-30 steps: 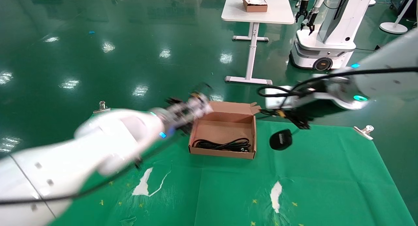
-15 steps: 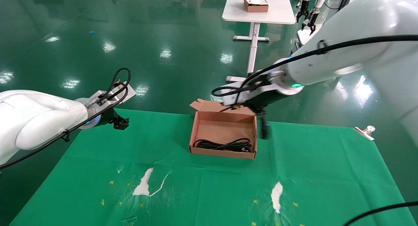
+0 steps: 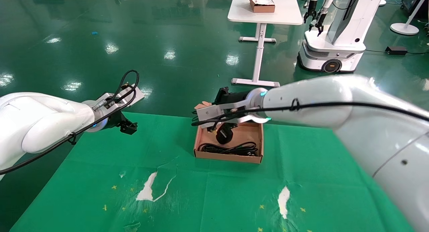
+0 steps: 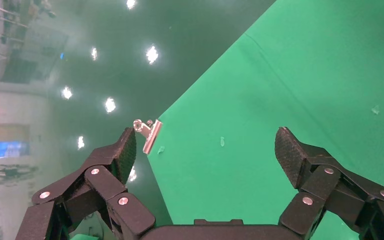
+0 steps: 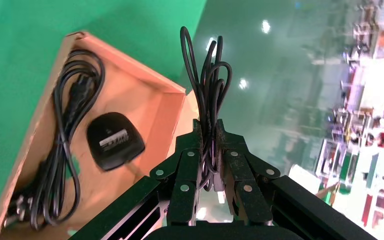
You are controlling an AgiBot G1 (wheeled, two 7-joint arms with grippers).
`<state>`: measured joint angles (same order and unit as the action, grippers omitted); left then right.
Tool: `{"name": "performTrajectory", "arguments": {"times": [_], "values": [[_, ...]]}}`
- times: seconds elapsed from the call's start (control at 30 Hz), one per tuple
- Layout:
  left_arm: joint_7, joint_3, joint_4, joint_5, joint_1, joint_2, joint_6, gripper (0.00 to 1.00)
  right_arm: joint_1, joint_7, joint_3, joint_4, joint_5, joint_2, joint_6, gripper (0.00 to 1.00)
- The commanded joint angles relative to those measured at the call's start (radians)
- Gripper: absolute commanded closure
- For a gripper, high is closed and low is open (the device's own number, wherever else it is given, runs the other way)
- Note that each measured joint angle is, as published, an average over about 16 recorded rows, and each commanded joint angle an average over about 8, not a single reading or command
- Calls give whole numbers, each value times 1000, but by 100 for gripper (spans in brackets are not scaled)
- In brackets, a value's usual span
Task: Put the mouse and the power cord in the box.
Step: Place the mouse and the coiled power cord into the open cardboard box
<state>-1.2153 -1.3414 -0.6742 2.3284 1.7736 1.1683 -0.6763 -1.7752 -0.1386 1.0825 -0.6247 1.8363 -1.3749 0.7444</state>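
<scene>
My right gripper (image 3: 216, 126) reaches across over the brown cardboard box (image 3: 228, 157) and is shut on the mouse's thin bundled cable (image 5: 207, 90). The black mouse (image 3: 224, 135) dangles from that cable just above the box floor, its pale label (image 5: 114, 140) showing. In the right wrist view the right gripper (image 5: 208, 129) pinches the cable loops upright. The thick power cord (image 3: 234, 148) lies coiled along the front wall inside the box (image 5: 125, 57), and shows as the power cord (image 5: 60, 150) beside the mouse. My left gripper (image 3: 129, 127) hovers open and holds nothing at the cloth's back left corner; the left gripper (image 4: 205, 145) looks down on bare cloth.
Green cloth (image 3: 214, 191) with torn white patches (image 3: 147, 190) covers the table. A metal clip (image 4: 148, 134) holds its back left corner. Behind stand a white table (image 3: 264, 7) with another box and a second robot (image 3: 335, 41) on the green floor.
My right arm has swung left from beside the box, carrying the mouse by its cable and bringing it over the box. The left arm drew back from the box to the left corner.
</scene>
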Motion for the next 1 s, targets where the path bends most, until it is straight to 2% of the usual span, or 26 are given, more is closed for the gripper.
{"name": "performTrajectory", "arguments": {"times": [0.03,0.17,0.2,1.0], "values": [[3,0,3,-2,0,1,1,0,20,3,28,9,-28,1,-59,51],[4,0,6,-5,1,0,0,0,35,21,44,44,-62,-1,-98,3],[4,0,6,-6,1,0,0,0,37,22,46,48,-67,-2,-103,0],[4,1,3,-3,0,2,2,0,33,16,27,18,-54,10,-66,0]]}}
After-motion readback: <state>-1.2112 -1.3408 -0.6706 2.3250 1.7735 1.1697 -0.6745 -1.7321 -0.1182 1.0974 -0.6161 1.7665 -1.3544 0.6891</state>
